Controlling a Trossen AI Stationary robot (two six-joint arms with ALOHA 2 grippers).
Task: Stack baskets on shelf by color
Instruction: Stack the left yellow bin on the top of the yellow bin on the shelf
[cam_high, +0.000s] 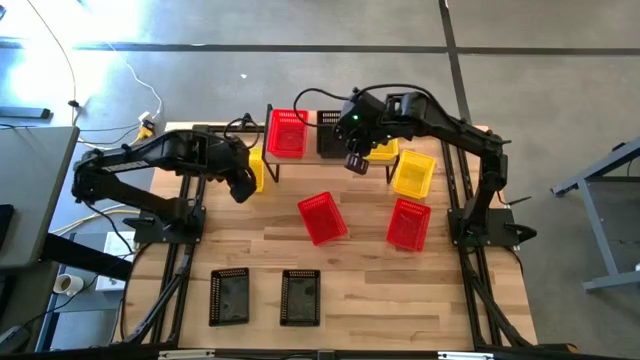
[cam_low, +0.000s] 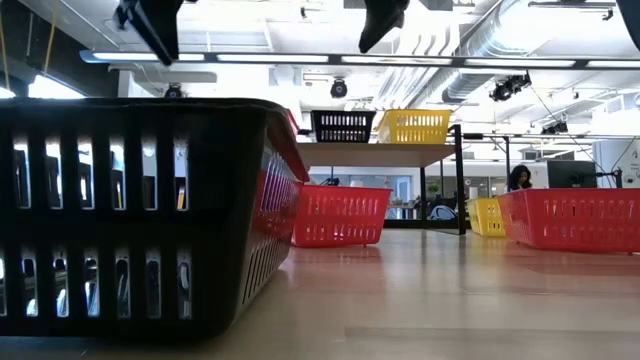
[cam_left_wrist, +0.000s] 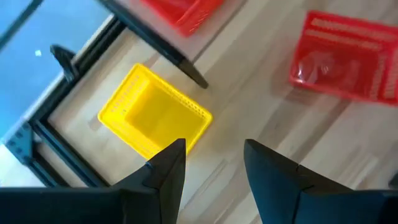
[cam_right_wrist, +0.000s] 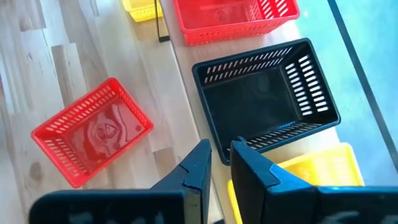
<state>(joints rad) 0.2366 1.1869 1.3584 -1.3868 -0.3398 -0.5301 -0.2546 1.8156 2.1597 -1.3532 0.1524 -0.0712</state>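
Black basket (cam_right_wrist: 264, 106) seemingly below right claw (cam_right_wrist: 221, 163).

— On the shelf (cam_high: 300, 163)?
— Red basket (cam_high: 287, 133), black basket (cam_high: 331, 132), yellow basket (cam_high: 384, 150) in a row, upright.

— Down on the tabletop?
— Two red baskets (cam_high: 322, 218) tilted mid-table; one yellow (cam_high: 414, 173) near the shelf's right end, another yellow (cam_high: 256, 168) beside its left legs; two black baskets (cam_high: 230, 297) side by side at the front edge.

Grey concrete floor (cam_high: 560, 60) with dark seams, white cable (cam_high: 120, 70) far left, ceiling strip lights (cam_low: 300, 58), exposed ducts (cam_low: 470, 60)
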